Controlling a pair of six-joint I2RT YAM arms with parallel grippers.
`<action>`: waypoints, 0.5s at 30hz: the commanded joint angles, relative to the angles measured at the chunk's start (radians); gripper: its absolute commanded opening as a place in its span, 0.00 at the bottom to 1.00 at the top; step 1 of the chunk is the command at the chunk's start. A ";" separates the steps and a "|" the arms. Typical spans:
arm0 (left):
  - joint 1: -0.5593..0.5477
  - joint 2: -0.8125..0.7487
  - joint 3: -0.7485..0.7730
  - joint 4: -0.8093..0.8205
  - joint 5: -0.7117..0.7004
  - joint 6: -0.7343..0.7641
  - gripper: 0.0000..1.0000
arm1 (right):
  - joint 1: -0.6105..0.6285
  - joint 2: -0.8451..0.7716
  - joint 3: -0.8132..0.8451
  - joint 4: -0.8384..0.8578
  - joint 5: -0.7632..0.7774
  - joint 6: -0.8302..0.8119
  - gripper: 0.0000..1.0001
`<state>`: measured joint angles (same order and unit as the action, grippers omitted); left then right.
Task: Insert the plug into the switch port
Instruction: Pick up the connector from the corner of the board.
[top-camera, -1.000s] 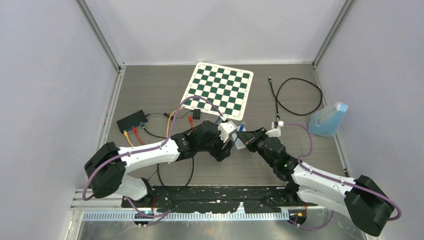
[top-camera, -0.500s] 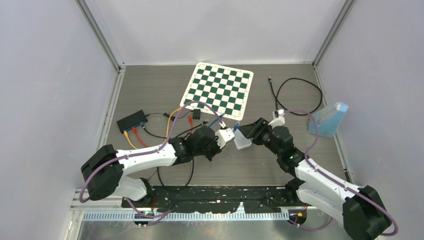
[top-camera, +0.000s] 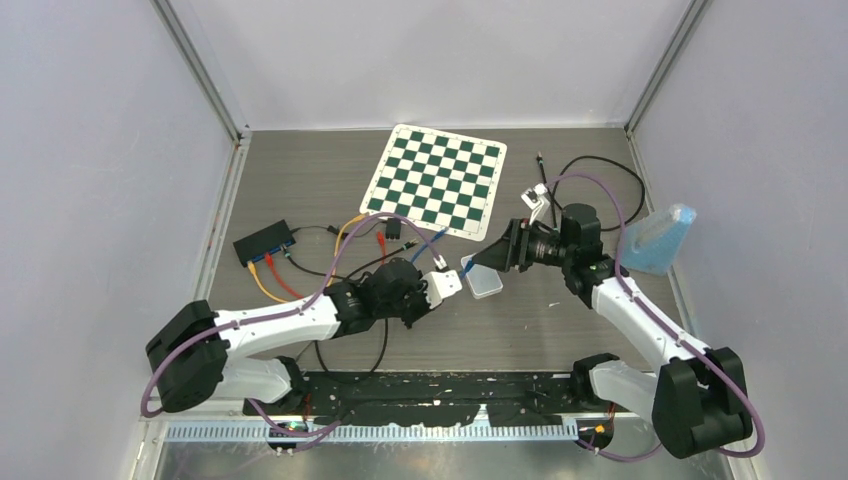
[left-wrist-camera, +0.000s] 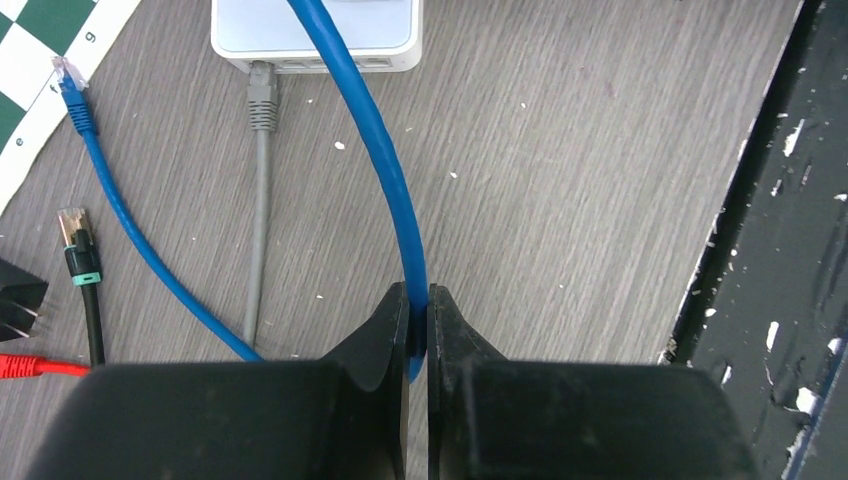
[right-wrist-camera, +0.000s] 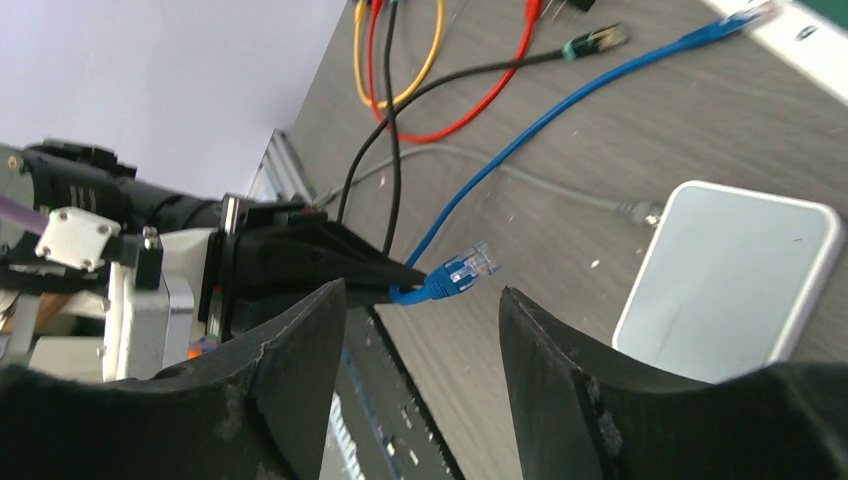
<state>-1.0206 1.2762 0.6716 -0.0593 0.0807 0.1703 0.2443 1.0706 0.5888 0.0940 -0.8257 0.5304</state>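
My left fingers (left-wrist-camera: 385, 335) pinch the blue cable (left-wrist-camera: 385, 170) a little behind its plug (right-wrist-camera: 458, 272). The plug hangs in the air near the white switch (left-wrist-camera: 315, 35), not yet in a port. My right fingers (right-wrist-camera: 290, 380) stand spread and empty. Next I must aim the plug at a free port beside the grey cable (left-wrist-camera: 262, 110). I think the loose switch may slide.

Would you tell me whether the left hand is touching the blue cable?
Touching: the left wrist view shows the left hand clamped on the blue cable.
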 joint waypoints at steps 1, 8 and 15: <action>0.003 -0.059 -0.011 0.012 0.054 0.017 0.00 | -0.006 0.027 0.022 0.010 -0.166 -0.048 0.64; 0.002 -0.067 -0.017 0.020 0.081 0.021 0.00 | -0.005 0.044 -0.018 0.116 -0.195 0.016 0.61; 0.003 -0.064 -0.022 0.032 0.114 0.019 0.00 | -0.006 0.053 -0.034 0.175 -0.200 0.048 0.60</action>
<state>-1.0206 1.2282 0.6537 -0.0628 0.1528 0.1753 0.2443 1.1248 0.5579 0.1810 -0.9970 0.5533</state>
